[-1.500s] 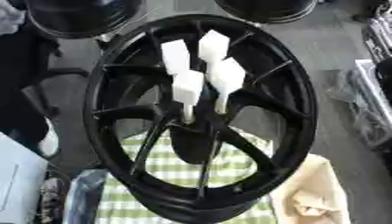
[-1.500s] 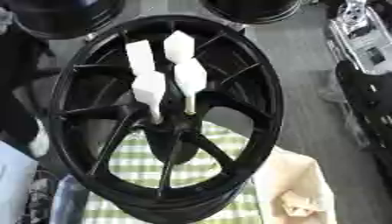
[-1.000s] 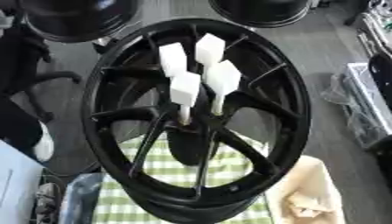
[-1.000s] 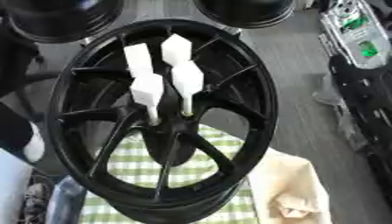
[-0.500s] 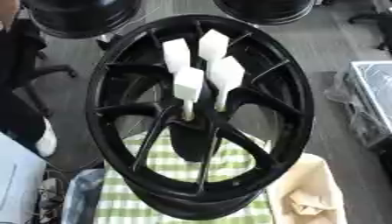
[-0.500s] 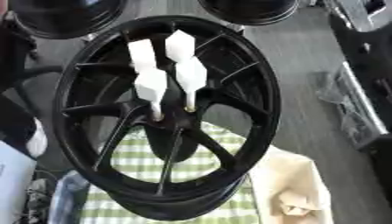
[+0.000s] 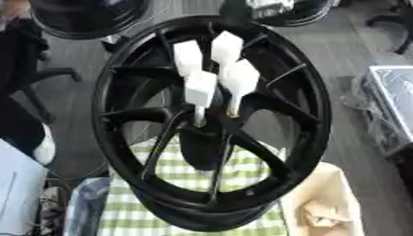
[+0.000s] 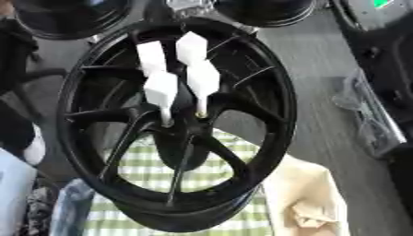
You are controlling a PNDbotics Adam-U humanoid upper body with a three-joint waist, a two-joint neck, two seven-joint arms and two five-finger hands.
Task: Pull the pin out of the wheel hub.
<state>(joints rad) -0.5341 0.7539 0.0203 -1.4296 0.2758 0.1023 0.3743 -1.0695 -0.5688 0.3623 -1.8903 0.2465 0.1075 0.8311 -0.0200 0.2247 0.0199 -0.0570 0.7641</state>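
I see a big black wheel [image 7: 211,124] filling most of my view, lying on a green and white checked cloth [image 7: 197,173] with its open face toward the camera. Its spokes run from the rim into the hub [image 7: 206,133] near the middle of the picture.

Only part of one of my hands shows at the top edge of both eye views, beyond the wheel's far rim, so I cannot tell whether its fingers are apart or together; I give places by the wheel instead.

Four pins with white block-shaped heads stand in the hub. The nearest pin [image 7: 199,94] sits on the left, its thin stem going down into the hub. Just beside it on the right is a second pin [image 7: 238,82], also with its stem in the hub. Behind these, a third pin [image 7: 187,56] and a fourth pin [image 7: 227,46] rise toward the far rim; their stems are hidden by the front two.

A tan cloth bag [image 7: 322,203] lies at the wheel's lower right edge. More dark wheels [image 7: 85,16] rest on the floor past the far rim.
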